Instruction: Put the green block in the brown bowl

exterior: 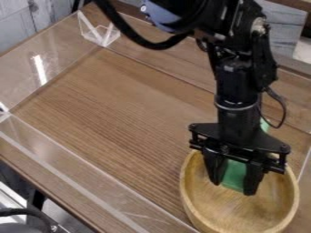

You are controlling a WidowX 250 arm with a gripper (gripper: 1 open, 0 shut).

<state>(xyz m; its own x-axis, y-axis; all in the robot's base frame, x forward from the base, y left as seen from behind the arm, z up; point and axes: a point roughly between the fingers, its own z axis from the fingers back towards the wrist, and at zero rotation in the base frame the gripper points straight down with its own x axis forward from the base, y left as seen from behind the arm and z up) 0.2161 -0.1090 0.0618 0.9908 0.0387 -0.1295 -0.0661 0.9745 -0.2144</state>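
Observation:
The brown bowl (201,202), light tan wood with a thick rim, sits at the table's near right corner. My gripper (237,182) points straight down into it from the black arm above. Between its dark fingers (220,173) shows the green block (238,173), a small bright green bar held just over the bowl's floor. The jaws are shut on the block. I cannot tell whether the block touches the bowl's bottom.
A wood-grain tabletop (122,109) stretches left and back of the bowl. Clear acrylic walls (61,50) edge the table at the left and rear. The table's front edge (109,205) runs close to the bowl.

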